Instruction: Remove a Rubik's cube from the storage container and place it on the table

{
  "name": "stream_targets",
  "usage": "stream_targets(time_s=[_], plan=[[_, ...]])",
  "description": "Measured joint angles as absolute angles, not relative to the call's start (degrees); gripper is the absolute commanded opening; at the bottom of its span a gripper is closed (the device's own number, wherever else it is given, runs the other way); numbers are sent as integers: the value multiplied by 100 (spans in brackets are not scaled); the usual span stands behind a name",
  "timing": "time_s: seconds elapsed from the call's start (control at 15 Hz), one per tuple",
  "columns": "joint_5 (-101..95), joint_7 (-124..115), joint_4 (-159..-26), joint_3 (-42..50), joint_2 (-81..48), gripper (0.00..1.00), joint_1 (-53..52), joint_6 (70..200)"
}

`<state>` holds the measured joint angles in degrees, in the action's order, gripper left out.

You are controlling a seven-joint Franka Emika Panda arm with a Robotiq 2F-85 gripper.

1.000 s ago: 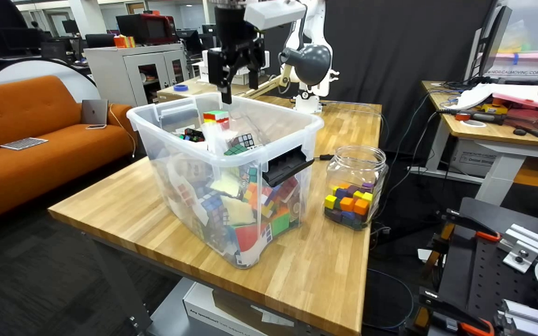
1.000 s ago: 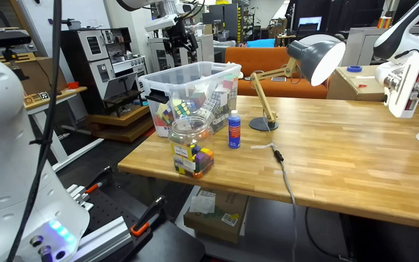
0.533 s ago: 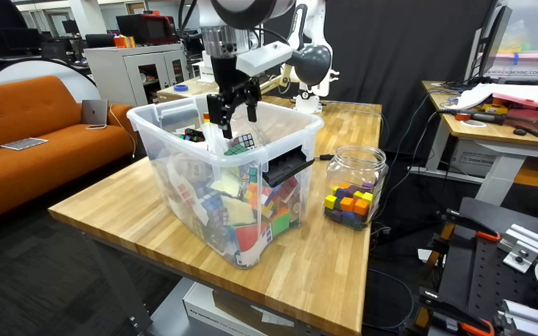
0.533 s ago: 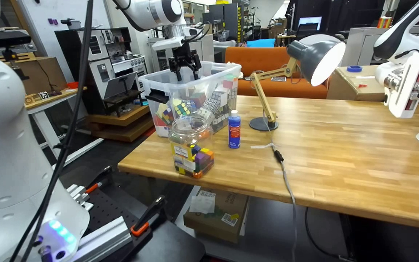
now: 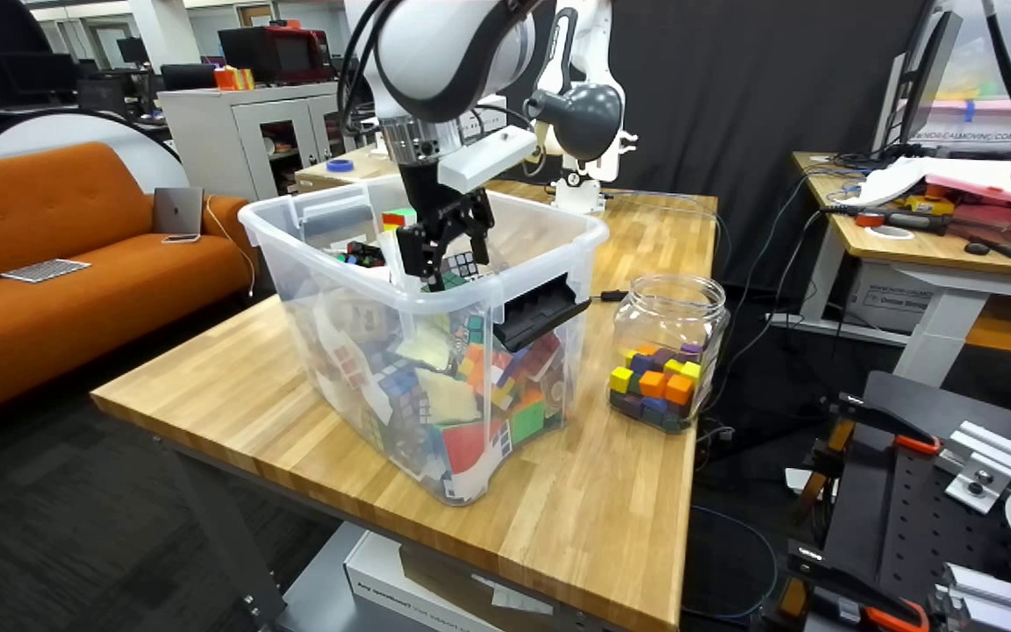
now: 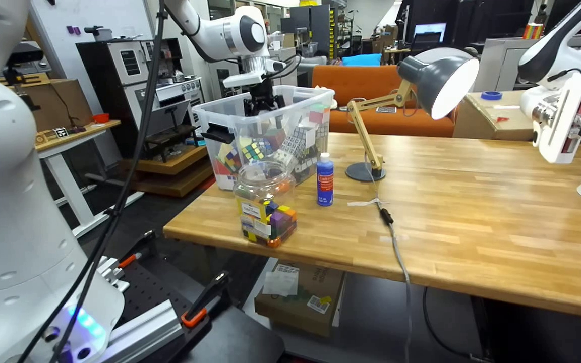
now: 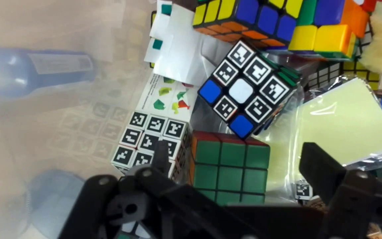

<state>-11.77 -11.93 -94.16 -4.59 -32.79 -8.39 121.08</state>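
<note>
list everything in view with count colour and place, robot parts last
storage container: 1, clear, on the table
table: 1, light brown, under the storage container
Rubik's cubes: many, mixed colours, in the storage container
jar: 1, clear, on the table
blocks: many, mixed colours, in the jar
bottle: 1, blue, on the table
lamp: 1, grey and tan, on the table
second arm: 1, white, on the table
sofa: 1, orange, beyond the table
clamps: 2, black and orange, on a dark stand
boxes: at least 2, brown and white, under the table
background clutter: uncounted, mixed colours, all around
robot arm: 1, white, over the storage container
gripper: 1, black, open in the storage container's mouth
</note>
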Motion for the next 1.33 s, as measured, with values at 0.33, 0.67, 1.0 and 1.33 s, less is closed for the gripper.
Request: stream_targets(time_s=[0.33, 0.67, 1.0, 1.33], plan=[[-1153, -1172, -9032, -438, -3553, 100, -841, 11814], [-971, -1100, -8591, -424, -3851, 100, -841, 11547], [-799, -992, -8242, -418, -4120, 100, -842, 11301], [-776, -924, -8025, -300, -4189, 100, -816, 11046]])
